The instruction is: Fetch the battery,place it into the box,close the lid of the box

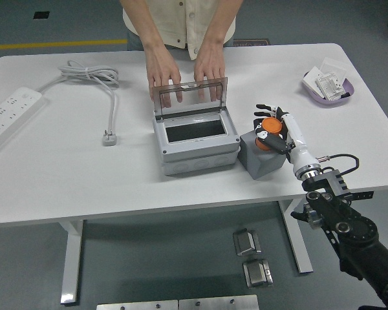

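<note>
An orange battery (268, 126) stands on top of a dark grey block (261, 155) just right of the grey box (195, 147). My right hand (269, 123) has its fingers curled around the battery. The box is open, its interior dark and empty. Its clear lid (189, 95) stands upright at the back. A person at the far side has both hands behind the lid, fingers showing through the clear panel. My left arm is out of view.
A white power strip (10, 115) lies at the far left, its cable and plug (108, 137) left of the box. A purple tray (328, 89) with white packets sits at the back right.
</note>
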Robot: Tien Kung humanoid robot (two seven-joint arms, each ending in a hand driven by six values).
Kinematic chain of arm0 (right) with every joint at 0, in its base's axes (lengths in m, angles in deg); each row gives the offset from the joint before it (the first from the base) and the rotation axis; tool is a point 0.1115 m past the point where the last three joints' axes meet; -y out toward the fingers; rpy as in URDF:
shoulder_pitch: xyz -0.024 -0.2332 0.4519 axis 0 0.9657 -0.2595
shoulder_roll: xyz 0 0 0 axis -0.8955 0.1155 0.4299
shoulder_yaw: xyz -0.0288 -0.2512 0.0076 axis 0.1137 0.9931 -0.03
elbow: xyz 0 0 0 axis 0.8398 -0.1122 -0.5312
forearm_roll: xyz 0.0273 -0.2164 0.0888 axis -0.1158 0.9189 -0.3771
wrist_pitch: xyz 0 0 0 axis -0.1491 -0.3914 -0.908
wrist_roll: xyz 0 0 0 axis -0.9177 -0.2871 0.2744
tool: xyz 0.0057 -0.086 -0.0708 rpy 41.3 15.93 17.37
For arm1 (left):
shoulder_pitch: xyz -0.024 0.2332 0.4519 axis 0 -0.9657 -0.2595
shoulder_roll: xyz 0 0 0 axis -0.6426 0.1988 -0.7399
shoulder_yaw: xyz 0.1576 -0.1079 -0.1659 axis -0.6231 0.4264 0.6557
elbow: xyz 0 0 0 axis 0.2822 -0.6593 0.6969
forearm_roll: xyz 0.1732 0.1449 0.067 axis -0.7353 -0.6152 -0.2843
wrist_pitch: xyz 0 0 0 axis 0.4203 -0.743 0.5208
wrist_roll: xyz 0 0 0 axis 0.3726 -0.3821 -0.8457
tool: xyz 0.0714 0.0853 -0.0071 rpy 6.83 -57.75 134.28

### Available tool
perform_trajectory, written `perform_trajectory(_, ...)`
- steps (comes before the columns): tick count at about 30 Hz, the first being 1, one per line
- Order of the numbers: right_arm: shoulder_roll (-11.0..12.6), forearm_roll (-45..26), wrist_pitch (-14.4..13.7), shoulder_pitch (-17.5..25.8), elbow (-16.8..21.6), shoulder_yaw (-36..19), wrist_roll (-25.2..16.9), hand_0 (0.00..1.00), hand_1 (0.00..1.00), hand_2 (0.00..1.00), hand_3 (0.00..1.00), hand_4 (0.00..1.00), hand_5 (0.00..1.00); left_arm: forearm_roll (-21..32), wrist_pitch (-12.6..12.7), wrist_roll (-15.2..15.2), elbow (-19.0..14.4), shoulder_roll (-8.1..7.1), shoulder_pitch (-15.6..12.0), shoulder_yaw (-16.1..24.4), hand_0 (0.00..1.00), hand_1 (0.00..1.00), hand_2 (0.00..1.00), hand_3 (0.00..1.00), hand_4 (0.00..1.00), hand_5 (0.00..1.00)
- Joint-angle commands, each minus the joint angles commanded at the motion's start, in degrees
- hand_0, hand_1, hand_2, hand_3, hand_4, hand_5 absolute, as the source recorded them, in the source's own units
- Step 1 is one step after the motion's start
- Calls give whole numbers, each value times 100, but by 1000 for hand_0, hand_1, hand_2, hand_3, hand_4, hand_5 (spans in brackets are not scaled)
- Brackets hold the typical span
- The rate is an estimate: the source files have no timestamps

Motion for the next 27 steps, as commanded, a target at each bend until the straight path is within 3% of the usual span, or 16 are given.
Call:
perform_trajectory(17, -47, -457, 17, 55, 4, 72, -30, 635, 666, 679, 732, 559, 146, 4, -2, -3, 0, 4, 8, -35, 613, 674, 670, 698, 678, 140)
perform_trajectory(18, -49, -508, 21, 58, 1, 78, -34, 630, 614, 587, 633, 291, 145, 5, -1, -2, 0, 5, 8, -36, 613, 674, 669, 697, 678, 139)
perform_trajectory(23, -62, -828, 40, 72, -13, 123, -64, 630, 614, 587, 633, 291, 145, 8, -3, -1, 0, 9, 6, -44, 613, 674, 669, 697, 678, 139)
perform_trajectory(24, -65, -879, 43, 73, -17, 131, -71, 645, 596, 556, 579, 163, 160, 8, -3, -2, 0, 9, 5, -46, 613, 674, 669, 698, 679, 139)
perform_trajectory(27, -70, -979, 44, 76, -19, 153, -88, 645, 596, 556, 579, 163, 160, 2, -4, -4, 0, 8, 5, -42, 613, 674, 669, 698, 679, 139)
